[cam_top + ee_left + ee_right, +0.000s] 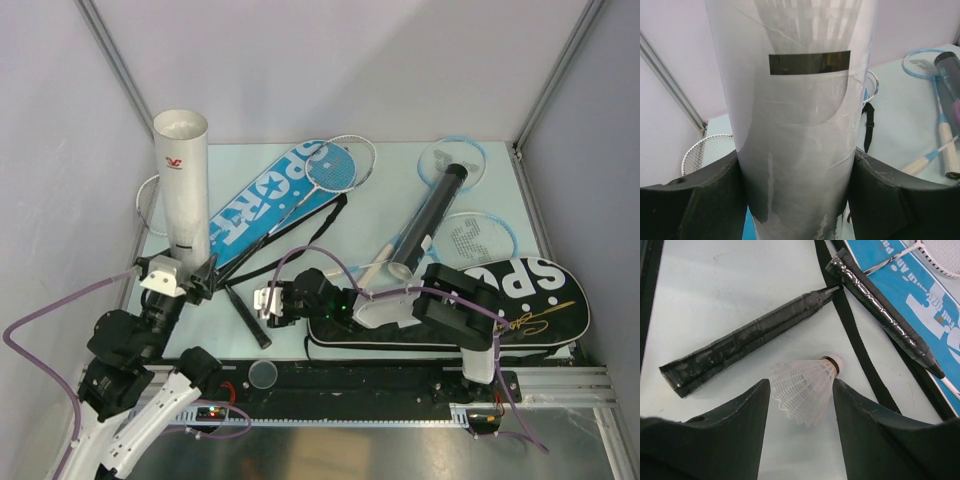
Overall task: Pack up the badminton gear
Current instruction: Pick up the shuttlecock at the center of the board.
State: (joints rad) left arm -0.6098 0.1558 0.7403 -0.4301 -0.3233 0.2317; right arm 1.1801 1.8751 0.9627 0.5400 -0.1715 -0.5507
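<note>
Shuttlecock [802, 387] sits at 6 o'clock on the table, its feather skirt just ahead of the half-closed jaws of the right gripper [801, 386], with the cork pointing away. It looks almost weightless and fragile. The feathers would likely bend or split under a squeeze, so the firm cork end is the safer place to hold it.

At 9 o'clock the left gripper [796, 162] clamps the white tube [182, 190] low down. The tube stands roughly upright with its mouth open at the top. I judge it light, stiff, thin-walled and smooth, so it may slip or go oval under a hard grip.

Two black racket handles [745, 342] and a strap [852, 345] lie just beside the shuttlecock, but the air above them is open. The side wall stands close at the tube's 9 o'clock, so the freer approach is from 3 o'clock.
</note>
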